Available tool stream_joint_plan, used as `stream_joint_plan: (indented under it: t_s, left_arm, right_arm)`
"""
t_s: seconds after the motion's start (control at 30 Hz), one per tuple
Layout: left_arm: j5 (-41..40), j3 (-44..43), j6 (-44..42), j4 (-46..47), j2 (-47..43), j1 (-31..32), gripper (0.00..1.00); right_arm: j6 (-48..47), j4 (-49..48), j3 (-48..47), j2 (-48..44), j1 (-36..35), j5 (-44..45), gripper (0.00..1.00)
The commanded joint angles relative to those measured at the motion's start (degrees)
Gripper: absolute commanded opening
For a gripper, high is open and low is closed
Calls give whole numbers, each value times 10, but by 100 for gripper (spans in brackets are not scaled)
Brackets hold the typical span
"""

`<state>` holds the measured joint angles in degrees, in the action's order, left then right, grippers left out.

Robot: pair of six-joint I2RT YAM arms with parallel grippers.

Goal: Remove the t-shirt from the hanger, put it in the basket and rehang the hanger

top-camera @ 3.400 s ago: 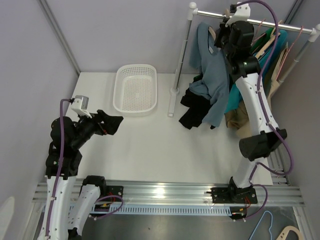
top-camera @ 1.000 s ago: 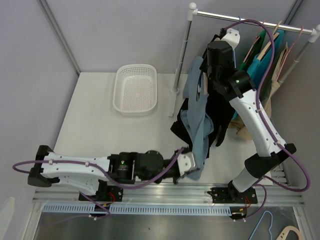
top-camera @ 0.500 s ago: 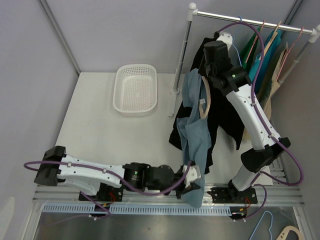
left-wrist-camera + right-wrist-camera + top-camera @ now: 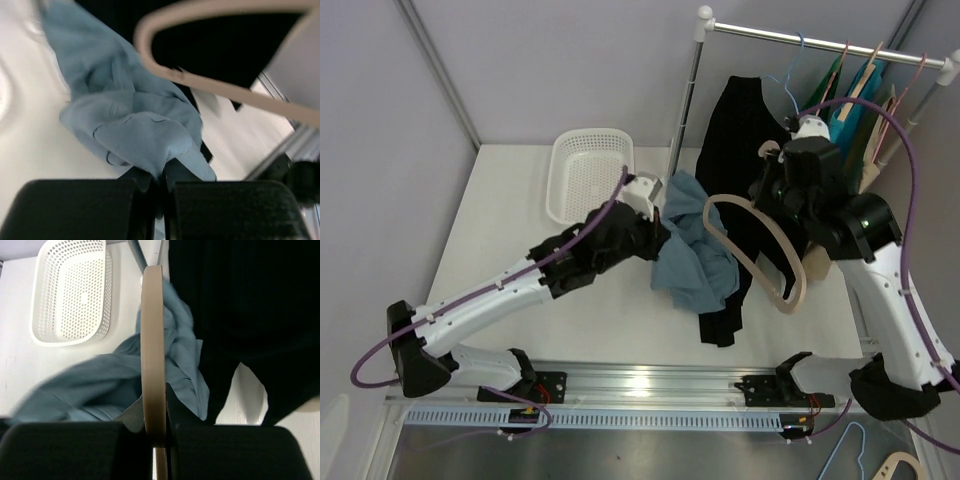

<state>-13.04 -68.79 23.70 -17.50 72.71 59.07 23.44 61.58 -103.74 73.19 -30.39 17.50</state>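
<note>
The light blue t-shirt (image 4: 692, 265) hangs bunched over the middle of the table, and my left gripper (image 4: 658, 225) is shut on a fold of it. From the left wrist, the cloth (image 4: 135, 135) is pinched between the closed fingers of my left gripper (image 4: 159, 175). The beige hanger (image 4: 800, 285) shows bare, just right of the shirt. My right gripper (image 4: 775, 205) is shut on it. In the right wrist view the hanger (image 4: 152, 340) stands edge-on in my right gripper (image 4: 157, 425), with the t-shirt (image 4: 100, 385) behind it. Whether cloth still touches the hanger I cannot tell.
A black garment (image 4: 735, 130) hangs from the rail (image 4: 820, 40) behind the hanger and reaches down to the table. More clothes (image 4: 860, 100) hang at the rail's right end. A white basket (image 4: 592, 180) sits at the back left, beside the rail's upright pole (image 4: 685, 110).
The left gripper has carried the t-shirt from the table's front edge up towards the basket, and the shirt is now bunched. The right gripper has moved right and forward with the hanger, which now shows bare.
</note>
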Motion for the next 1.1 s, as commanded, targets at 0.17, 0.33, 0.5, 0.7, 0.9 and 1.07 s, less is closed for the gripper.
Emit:
stream_joint_plan:
  t_s: [0.17,0.33,0.5,0.7,0.9,1.07]
  left_arm:
    - [-41,-252,-37,-159,-12,-55,1]
    - [83,-446,-11,-228,30,-181,1]
    - [3,-670,-30,-298,144,-251,1]
    - [-78,-582,-128,-96,141,-302,1]
    - [-33,-627,-174,38,180,-346,1]
    - [-31,-700,-236,101,215,-357,1]
  right_arm:
    - [-5,-93,54,-100,2,70,0]
    - [-9,-117,66,-88,1,67,0]
    - [-9,-209,125,-103,1,68,0]
    - [-20,-277,139,-94,2,66,0]
    - [-41,-313,144,-75,2,70,0]
    - [-59,-356,154,-65,5,74,0]
